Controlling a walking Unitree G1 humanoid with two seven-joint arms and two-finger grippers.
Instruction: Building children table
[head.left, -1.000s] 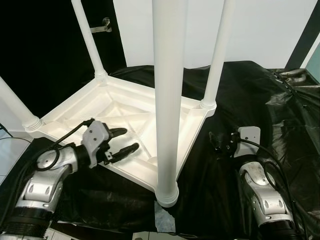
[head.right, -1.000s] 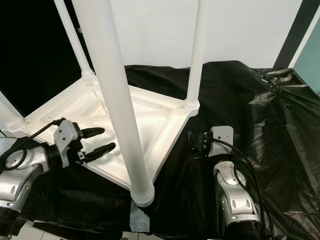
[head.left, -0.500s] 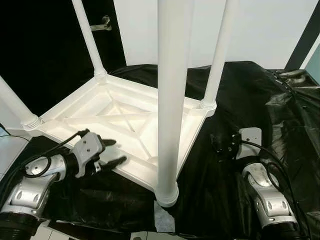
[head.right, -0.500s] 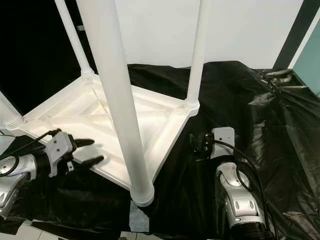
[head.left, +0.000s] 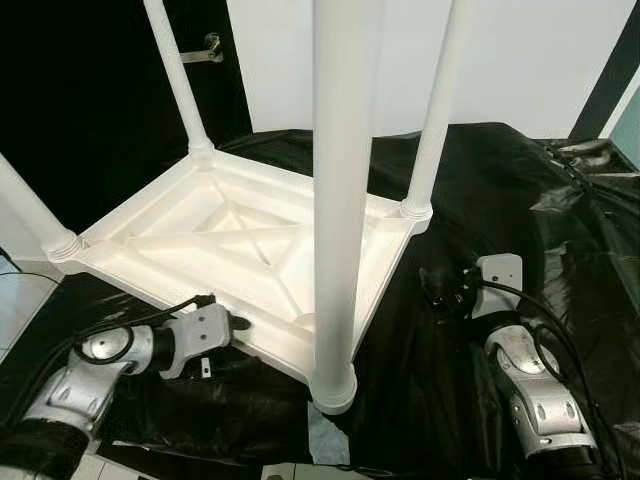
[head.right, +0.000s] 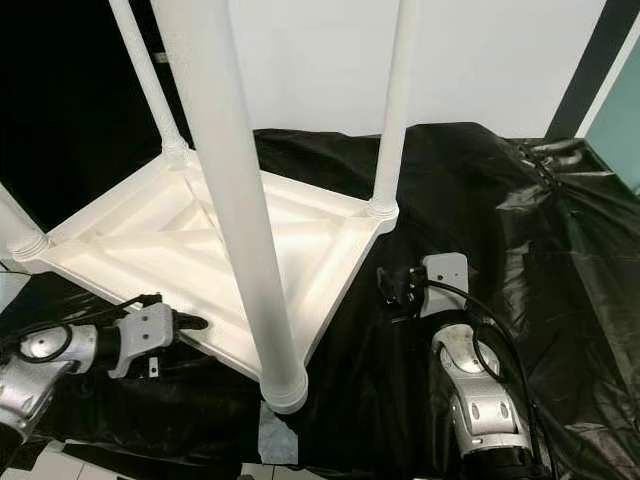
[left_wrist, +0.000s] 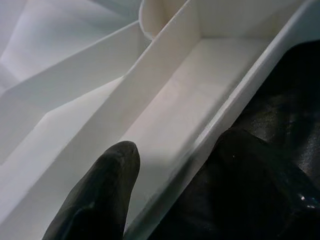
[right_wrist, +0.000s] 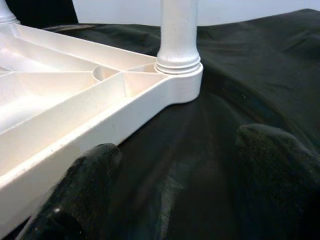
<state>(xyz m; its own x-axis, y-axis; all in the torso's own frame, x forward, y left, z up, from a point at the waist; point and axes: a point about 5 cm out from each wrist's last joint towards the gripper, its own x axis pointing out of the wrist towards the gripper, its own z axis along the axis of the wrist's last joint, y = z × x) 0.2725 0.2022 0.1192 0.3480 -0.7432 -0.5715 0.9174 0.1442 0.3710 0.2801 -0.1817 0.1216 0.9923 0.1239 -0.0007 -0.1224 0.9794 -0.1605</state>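
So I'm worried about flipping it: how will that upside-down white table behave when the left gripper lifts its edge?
The white table looks like ribbed moulded plastic, so probably stiff and fairly light. With its legs standing tall, it may tip or swing once raised. The left gripper has its jaws across the thin rim; that smooth plastic could slip.

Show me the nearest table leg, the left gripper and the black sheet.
nearest table leg (head.left: 337, 200), left eye view, mid shaft.
left gripper (head.left: 238, 323), left eye view, fingertips at the tabletop's rim.
black sheet (head.left: 480, 180), left eye view, bare stretch.
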